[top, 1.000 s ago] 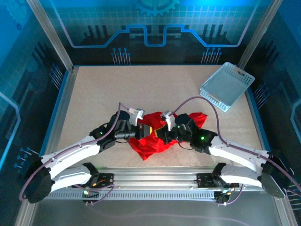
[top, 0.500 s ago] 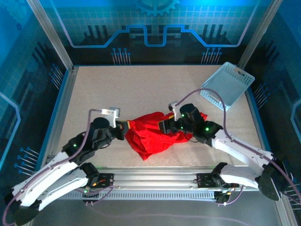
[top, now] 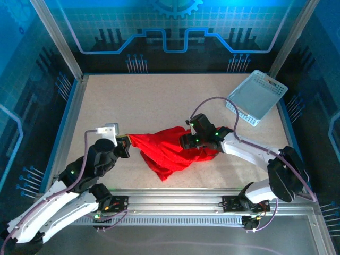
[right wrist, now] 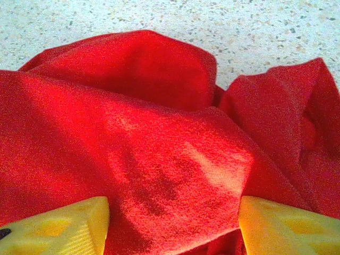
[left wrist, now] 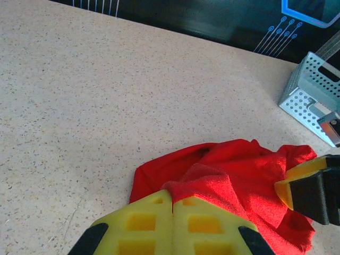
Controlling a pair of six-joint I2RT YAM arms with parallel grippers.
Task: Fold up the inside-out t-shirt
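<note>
Both tools are busy: the left tool (left wrist: 171, 195) is pinched tight on an edge of the red t-shirt (top: 162, 151), and the right tool (right wrist: 172, 207) is spread apart over the cloth. I think the right one should grab a far edge, then both pull gently to spread it flat. The t-shirt lies bunched up in the middle of the bench (top: 138, 101).

Speckled beige tabletop (top: 159, 101) inside a framed enclosure.
Aluminium posts (top: 56, 37) flank a blue-lit back panel (top: 106, 21) (circuit-line pattern, seemingly printed); a ribbed metal rail (top: 175, 199) edges the near side.
</note>
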